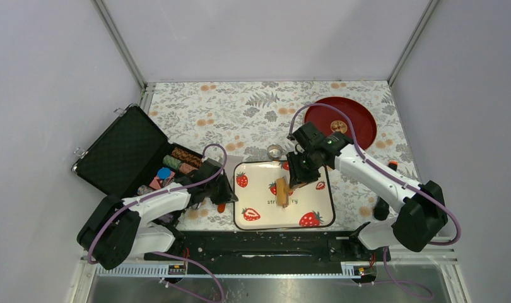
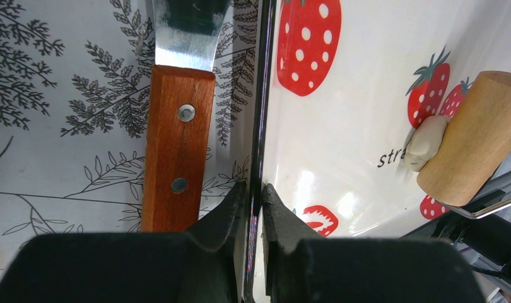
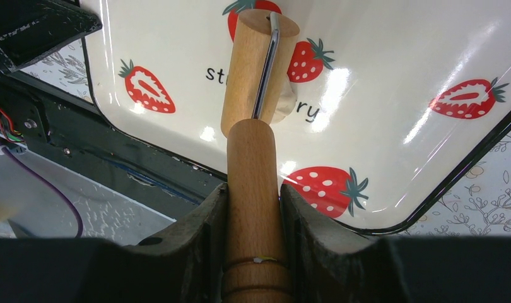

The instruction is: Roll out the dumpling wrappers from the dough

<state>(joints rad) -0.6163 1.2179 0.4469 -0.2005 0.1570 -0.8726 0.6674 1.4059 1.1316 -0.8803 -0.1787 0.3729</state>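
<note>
A strawberry-print tray [image 1: 306,189] lies in front of the arms. My left gripper [image 2: 254,189] is shut on the tray's black left rim [image 2: 263,95]; from above, the left gripper [image 1: 228,192] sits at that edge. My right gripper [image 3: 253,189] is shut on the handle of the wooden roller [image 3: 252,151], whose drum [image 3: 248,69] rests on the tray [image 3: 392,69]. The dough [image 2: 425,142], a small pale lump, is pressed against the drum [image 2: 474,139] and only peeks out from under it [image 3: 284,104] in the right wrist view. No dumpling wrappers are in view.
A scraper with a wooden handle [image 2: 177,145] lies on the floral cloth just left of the tray. A small metal ring cutter [image 1: 275,151] stands behind the tray. A red plate [image 1: 351,123] sits at the back right. An open black case [image 1: 123,151] holding small items stands at the left.
</note>
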